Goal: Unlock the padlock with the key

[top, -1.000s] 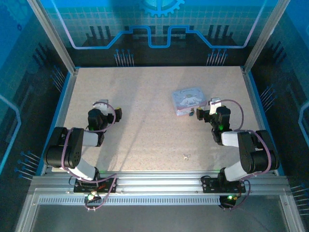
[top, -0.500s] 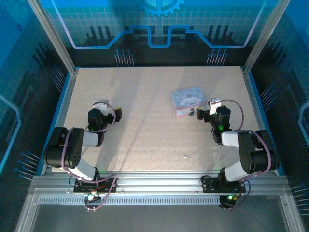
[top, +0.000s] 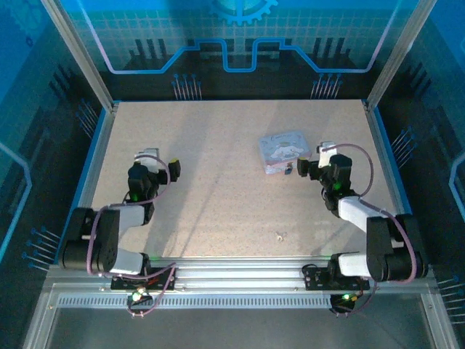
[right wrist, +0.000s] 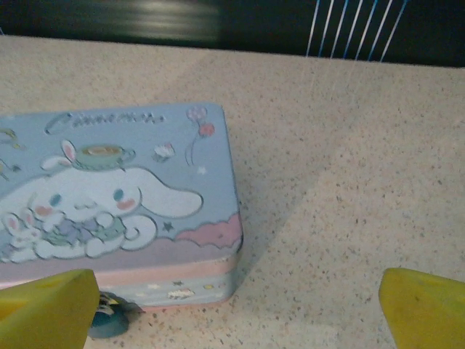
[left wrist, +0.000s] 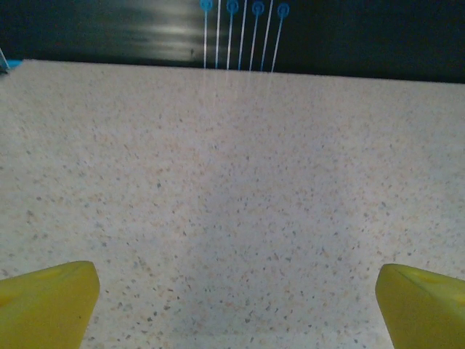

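One padlock (top: 288,171): tiny, dark bluish | key (top: 279,235): tiny, pale silvery

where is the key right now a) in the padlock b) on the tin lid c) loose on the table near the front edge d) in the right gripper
c, the key lies alone on the table, well in front of the tin and padlock.

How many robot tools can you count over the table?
2. The left tool is over the table's left side, open. The right tool is beside the cartoon tin, also open. None seem hidden.
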You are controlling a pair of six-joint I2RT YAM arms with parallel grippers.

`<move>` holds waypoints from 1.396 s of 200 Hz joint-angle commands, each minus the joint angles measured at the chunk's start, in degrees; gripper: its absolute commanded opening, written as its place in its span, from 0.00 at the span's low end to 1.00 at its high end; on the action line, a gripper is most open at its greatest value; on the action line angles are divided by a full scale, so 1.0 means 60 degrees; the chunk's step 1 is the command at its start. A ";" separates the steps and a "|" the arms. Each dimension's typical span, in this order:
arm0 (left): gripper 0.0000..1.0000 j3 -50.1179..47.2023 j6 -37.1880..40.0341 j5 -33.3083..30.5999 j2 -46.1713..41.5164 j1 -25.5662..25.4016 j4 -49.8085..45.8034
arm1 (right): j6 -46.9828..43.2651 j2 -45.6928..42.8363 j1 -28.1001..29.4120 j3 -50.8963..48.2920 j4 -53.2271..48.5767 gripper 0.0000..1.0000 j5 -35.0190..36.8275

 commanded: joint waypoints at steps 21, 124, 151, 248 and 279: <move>0.99 0.0844 -0.1405 -0.0485 -0.1835 0.0017 -0.2946 | 0.0777 -0.0870 -0.0210 0.0699 -0.2148 1.00 -0.0846; 0.99 0.3431 -0.6886 0.2941 -0.0152 -0.1558 -0.5600 | 0.3171 0.1179 -0.1896 0.2994 -0.4074 0.94 -0.4620; 0.99 0.4401 -0.7450 0.3183 0.1119 -0.2695 -0.5615 | 0.3291 0.2299 -0.1896 0.3764 -0.4207 0.96 -0.4778; 0.96 0.7565 -0.8673 0.3606 0.5177 -0.4815 -0.4517 | 0.3365 0.5069 -0.1783 0.5859 -0.4278 1.00 -0.6162; 0.95 0.8502 -0.8810 0.3648 0.6165 -0.5072 -0.4633 | 0.3299 0.5588 -0.1779 0.6394 -0.4435 1.00 -0.6848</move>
